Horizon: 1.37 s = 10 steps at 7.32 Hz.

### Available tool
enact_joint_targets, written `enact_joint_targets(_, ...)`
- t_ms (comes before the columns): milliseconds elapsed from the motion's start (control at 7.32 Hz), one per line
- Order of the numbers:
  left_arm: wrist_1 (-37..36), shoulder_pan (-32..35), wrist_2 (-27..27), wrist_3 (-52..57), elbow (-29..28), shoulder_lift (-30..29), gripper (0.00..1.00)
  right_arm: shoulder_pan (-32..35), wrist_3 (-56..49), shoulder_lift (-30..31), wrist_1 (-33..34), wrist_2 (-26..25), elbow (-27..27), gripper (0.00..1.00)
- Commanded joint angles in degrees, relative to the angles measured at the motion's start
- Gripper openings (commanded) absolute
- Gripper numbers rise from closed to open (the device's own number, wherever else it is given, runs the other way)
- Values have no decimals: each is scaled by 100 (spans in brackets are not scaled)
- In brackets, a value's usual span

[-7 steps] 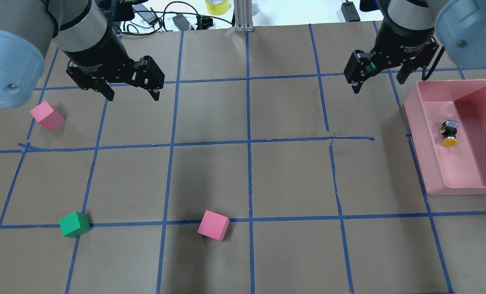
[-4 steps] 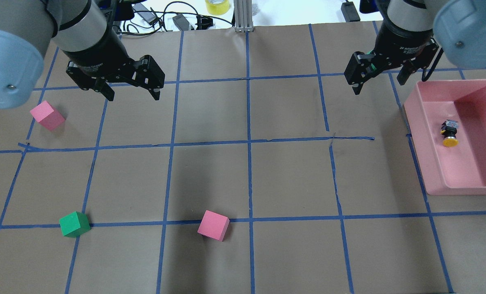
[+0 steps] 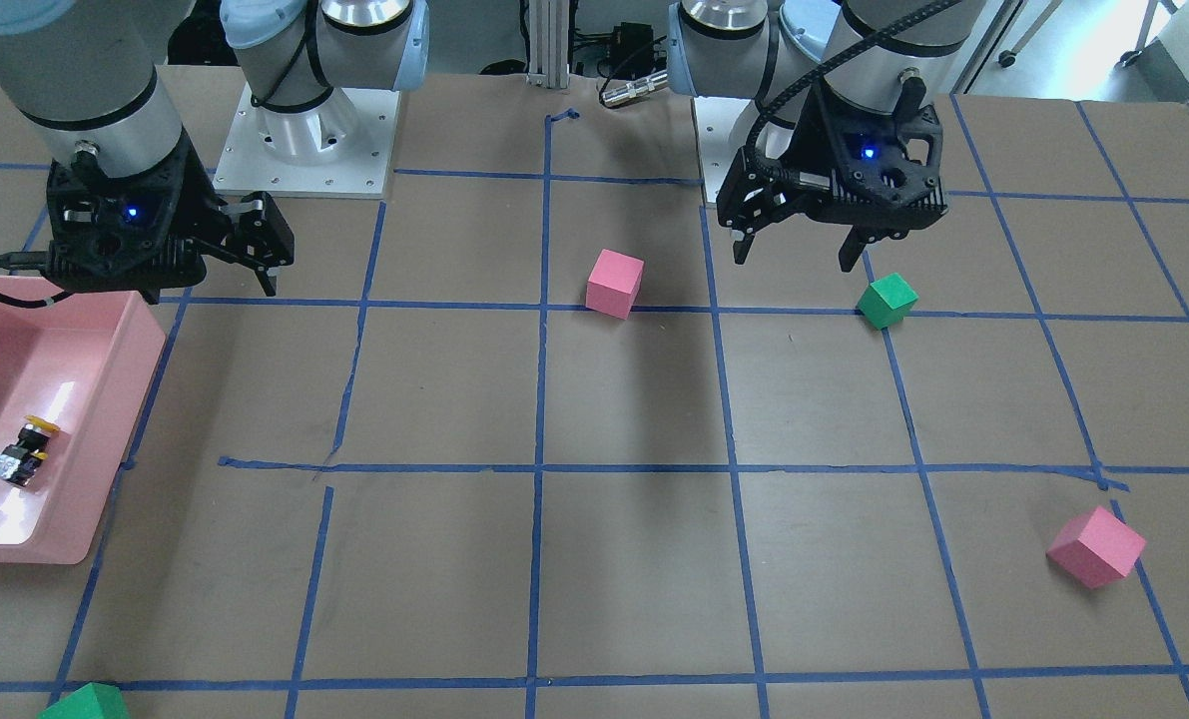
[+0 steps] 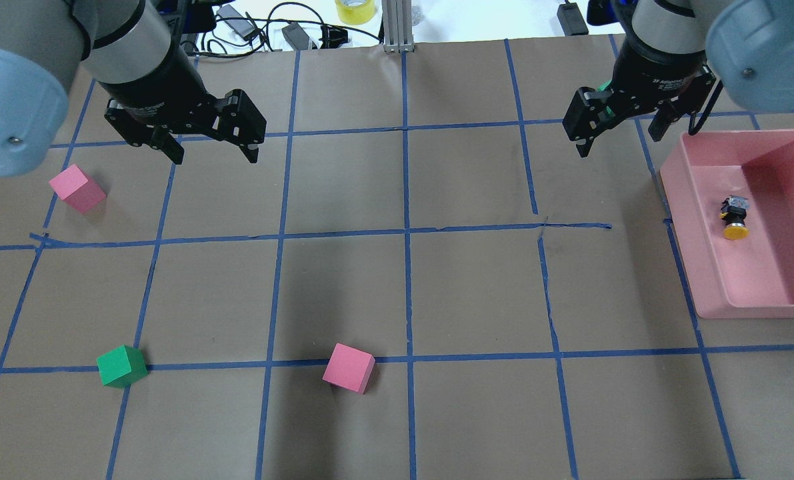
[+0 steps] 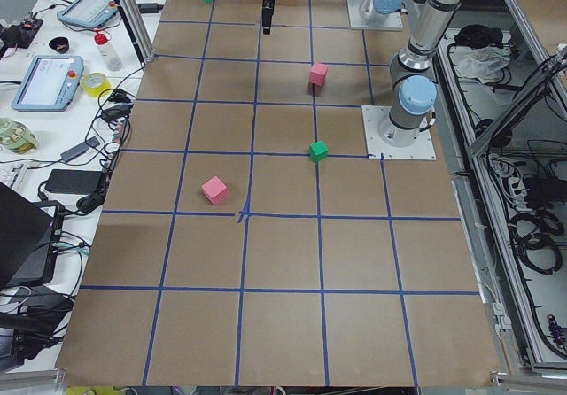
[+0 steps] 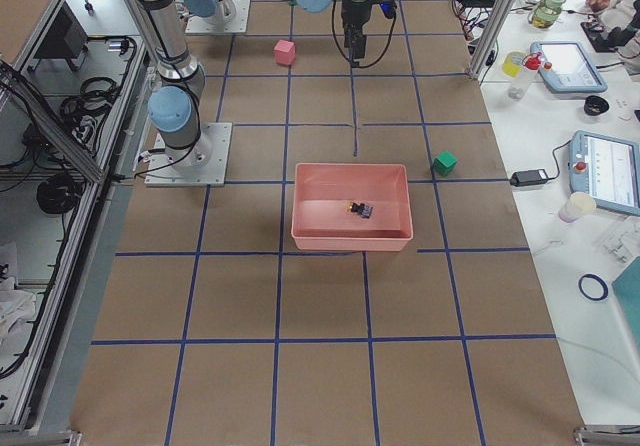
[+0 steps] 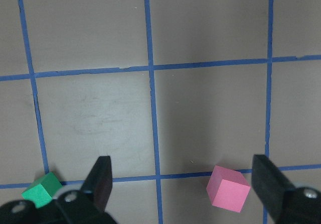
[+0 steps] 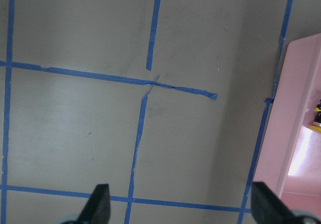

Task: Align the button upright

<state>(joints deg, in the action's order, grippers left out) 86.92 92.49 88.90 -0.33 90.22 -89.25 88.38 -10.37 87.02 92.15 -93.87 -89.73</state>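
Note:
The button (image 4: 734, 219) lies on its side inside the pink tray (image 4: 687, 247) at the table's right, with its yellow cap toward the robot and its black base away. It also shows in the front-facing view (image 3: 23, 451), the right exterior view (image 6: 358, 208), and at the edge of the right wrist view (image 8: 317, 118). My right gripper (image 4: 620, 141) hangs open and empty above the table, left of the tray's far corner. My left gripper (image 4: 215, 158) is open and empty over the far left of the table.
A pink cube (image 4: 77, 188) sits at the far left below my left gripper. A green cube (image 4: 121, 365) and a second pink cube (image 4: 349, 367) sit nearer the robot. Another green cube (image 3: 85, 704) lies at the far edge by the tray. Blue tape lines grid the brown table.
Both grippers have stayed in place above the table. The button and cubes have not moved.

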Motion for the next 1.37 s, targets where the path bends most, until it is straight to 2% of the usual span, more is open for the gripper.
enact_joint_targets(0,0,-3,14,-2,4,-23,100,4,8,-1,-4,0,0,100)
enact_joint_targets(820,-9,5,14,-19,4,-49,100,-49,0,-10,58,0,0,100)
enact_joint_targets(1230,-9,-3,14,-11,-66,-110,100,-705,-97,-36,49,17,0,100)
